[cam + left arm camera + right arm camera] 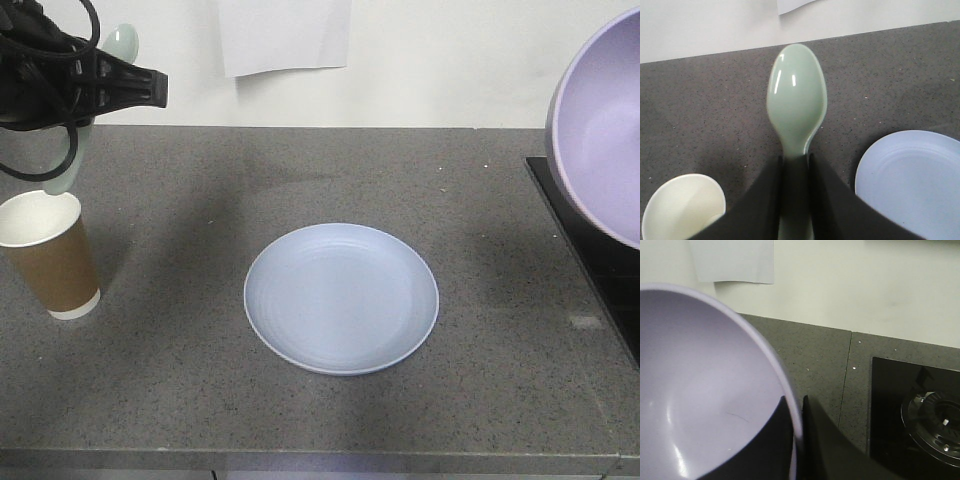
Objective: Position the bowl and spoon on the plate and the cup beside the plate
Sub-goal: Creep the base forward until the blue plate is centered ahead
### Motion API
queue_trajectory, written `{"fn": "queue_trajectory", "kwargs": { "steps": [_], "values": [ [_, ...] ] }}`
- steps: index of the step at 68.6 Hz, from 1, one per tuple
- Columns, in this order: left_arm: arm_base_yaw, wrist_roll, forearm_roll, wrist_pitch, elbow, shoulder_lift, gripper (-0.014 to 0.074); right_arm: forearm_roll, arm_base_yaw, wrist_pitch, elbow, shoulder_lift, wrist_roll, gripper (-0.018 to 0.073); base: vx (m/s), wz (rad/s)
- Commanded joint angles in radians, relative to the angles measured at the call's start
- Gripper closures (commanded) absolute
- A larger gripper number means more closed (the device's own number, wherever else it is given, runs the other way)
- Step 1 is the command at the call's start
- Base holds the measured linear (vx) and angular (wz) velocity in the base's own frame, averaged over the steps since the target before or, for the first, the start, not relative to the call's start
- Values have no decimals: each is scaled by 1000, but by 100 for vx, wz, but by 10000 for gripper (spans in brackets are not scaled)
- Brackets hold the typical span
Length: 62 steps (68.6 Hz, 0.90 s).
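A: L gripper [795,162], status?
B: Clamped on the spoon [796,95] handle. Scoop sticks out past the fingertips, up off the counter [500,400].
A: Cup?
B: Cup [50,255] stands upright on the counter, below the L gripper and a bit to its left in the wrist view. Not touching the spoon.
A: Plate?
B: Plate [340,298] lies flat on the counter, below and to the right of the L gripper, approx. between the two grippers.
A: R gripper [799,407]?
B: Pinching the bowl [700,390] rim, one finger inside, one outside. Bowl is tilted and lifted, left of the fingers in the wrist view. Black hob [915,410] sits to the R gripper's right.
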Motion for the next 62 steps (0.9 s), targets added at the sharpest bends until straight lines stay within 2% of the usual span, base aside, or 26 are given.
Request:
{"fn": "queue_trajectory", "kwargs": {
  "steps": [1,62],
  "values": [
    [1,-2,31,-47,-20,-29,602,24,-4,-65,-23,-2,-7,564,3,0],
    [1,-2,31,-47,-20,-29,602,24,-4,-65,-23,-2,-7,564,4,0]
  ]
}}
